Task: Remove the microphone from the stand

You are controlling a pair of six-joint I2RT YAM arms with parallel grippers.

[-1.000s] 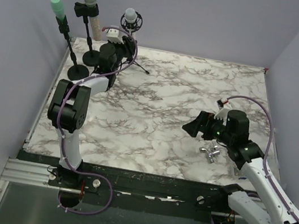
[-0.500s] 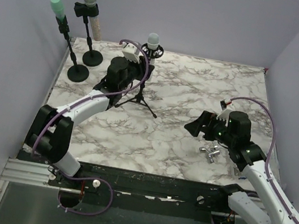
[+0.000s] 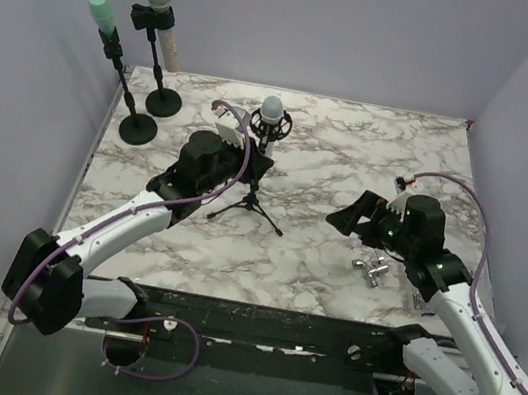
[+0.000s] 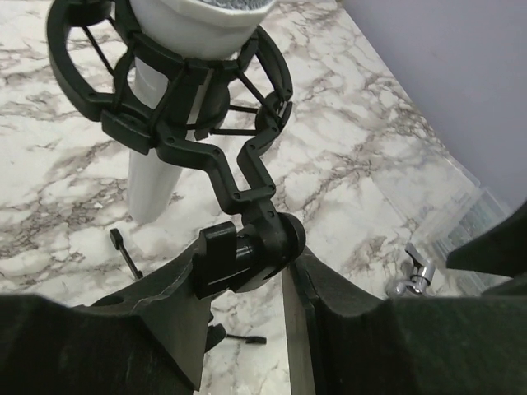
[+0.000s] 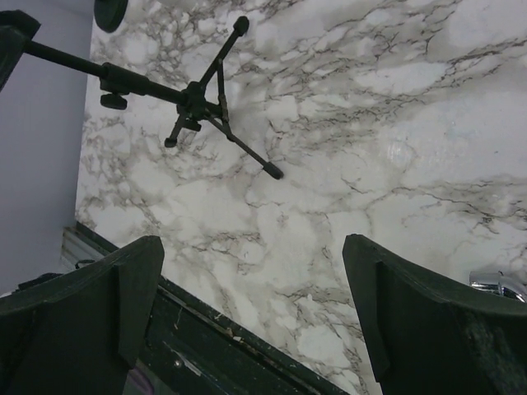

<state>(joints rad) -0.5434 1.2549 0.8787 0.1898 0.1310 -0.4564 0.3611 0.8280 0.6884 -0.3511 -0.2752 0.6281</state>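
A white microphone [image 3: 271, 111] with a grey mesh head sits in a black shock mount [image 3: 271, 130] on top of a small black tripod stand [image 3: 247, 205], near the table's middle. In the left wrist view the microphone [image 4: 185, 25] passes through the mount's ring [image 4: 165, 123], and my left gripper [image 4: 247, 271] is shut on the stand's swivel joint [image 4: 259, 243] just below the mount. My right gripper [image 3: 347, 217] hovers open to the right of the tripod, apart from it, with nothing between its fingers [image 5: 99, 296]. The right wrist view shows the tripod [image 5: 202, 103] from above.
Two taller stands with round bases stand at the back left, one holding a green microphone [image 3: 98, 10], the other a grey one [image 3: 158, 2]. A small metal fitting [image 3: 372, 268] lies under the right arm. The table's front edge [image 5: 222, 329] is well away from the right gripper.
My left gripper has carried the tripod stand with its microphone from the back left, beside the other stands, forward and to the right toward the table's middle. The right arm has stayed still.
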